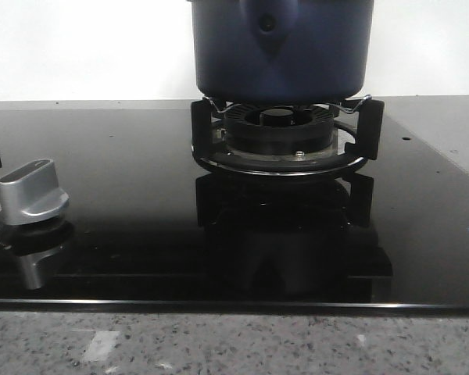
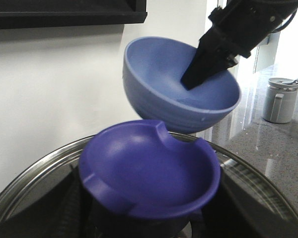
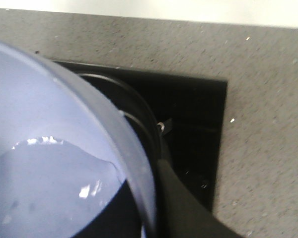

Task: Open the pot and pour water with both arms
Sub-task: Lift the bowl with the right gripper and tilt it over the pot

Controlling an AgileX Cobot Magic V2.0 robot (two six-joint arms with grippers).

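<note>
The dark navy pot (image 1: pixel 281 47) stands on the gas burner (image 1: pixel 280 133) at the back of the black hob. In the left wrist view my left gripper (image 2: pixel 149 225) is shut under the purple knob (image 2: pixel 149 171) of the glass lid (image 2: pixel 35 178), holding it lifted; its fingers are mostly hidden. My right gripper (image 2: pixel 201 67) is shut on the rim of a lighter blue bowl (image 2: pixel 164 94), held tilted beyond the lid. In the right wrist view the bowl (image 3: pixel 64 119) holds water (image 3: pixel 39 193) over the pot's dark rim (image 3: pixel 148 121). Neither gripper shows in the front view.
A silver stove knob (image 1: pixel 33 191) sits at the hob's left front. The hob (image 1: pixel 141 195) lies in a speckled stone counter (image 1: pixel 234 344). A metal canister (image 2: pixel 279 99) stands on the counter to the side. A white wall is behind the stove.
</note>
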